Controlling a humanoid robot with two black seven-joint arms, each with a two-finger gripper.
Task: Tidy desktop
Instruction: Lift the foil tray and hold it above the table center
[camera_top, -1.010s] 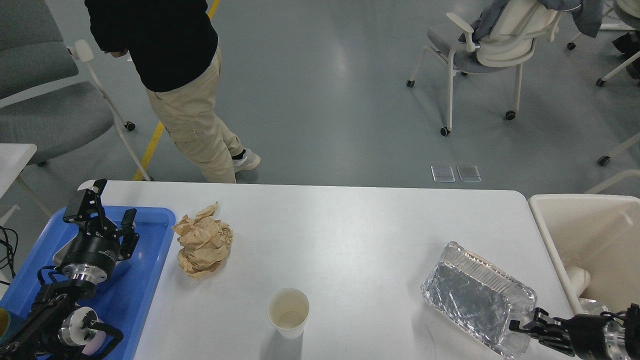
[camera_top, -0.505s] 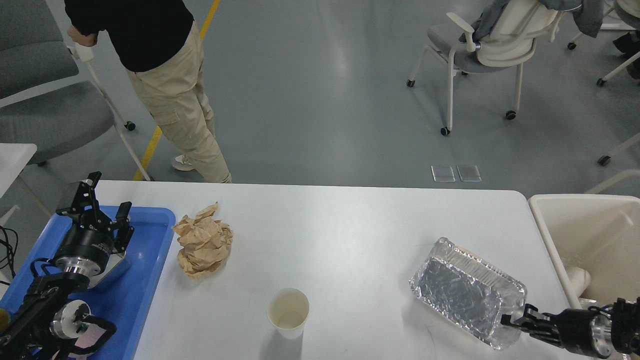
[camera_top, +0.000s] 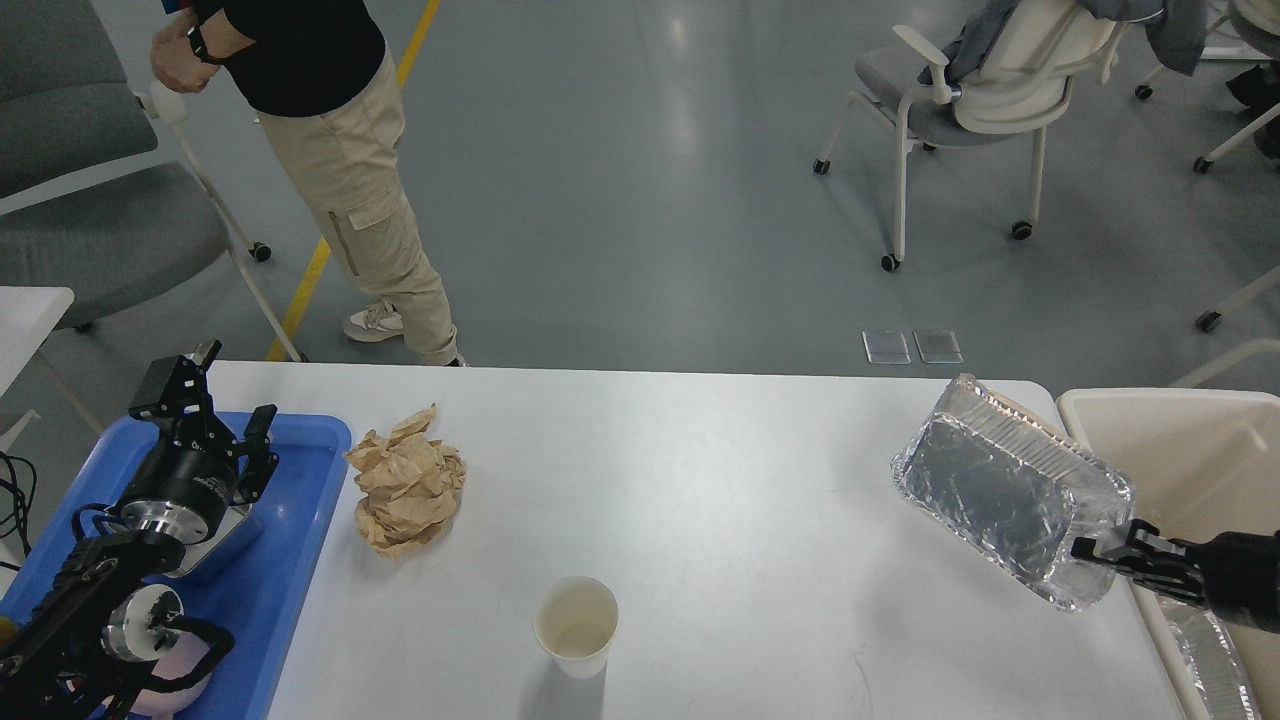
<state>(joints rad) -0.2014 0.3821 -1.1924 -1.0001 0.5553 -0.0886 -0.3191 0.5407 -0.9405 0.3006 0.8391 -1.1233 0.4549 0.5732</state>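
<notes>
At about six o'clock, nearest the viewer, a paper cup (camera_top: 575, 625) stands upright and empty on the desktop (camera_top: 700, 480), where it stood a second ago. The desktop itself (the wide white slab) fills the lower half of the view.

At four o'clock the right gripper (camera_top: 1095, 552) is clamped on the near rim of a foil tray (camera_top: 1010, 490). A second ago that tray lay low near the table's front right corner; now it is raised, tilted, and carried toward three o'clock, its gripped end over the table's right edge beside the cream bin (camera_top: 1180, 440). A strip of crinkled foil (camera_top: 1215, 655) shows inside the bin, near the view's right edge.

At eight o'clock the left gripper (camera_top: 215, 405) hovers over the blue tray (camera_top: 300, 520), fingers spread apart with nothing between them; it has shifted only slightly.

At nine o'clock a crumpled brown paper (camera_top: 408, 482) lies on the desktop just beside the blue tray, unmoved.

Beyond the table, at eleven o'clock, a person (camera_top: 340, 150) in tan trousers has stepped away to the left. A wheeled chair (camera_top: 980, 90) stands at one o'clock.
</notes>
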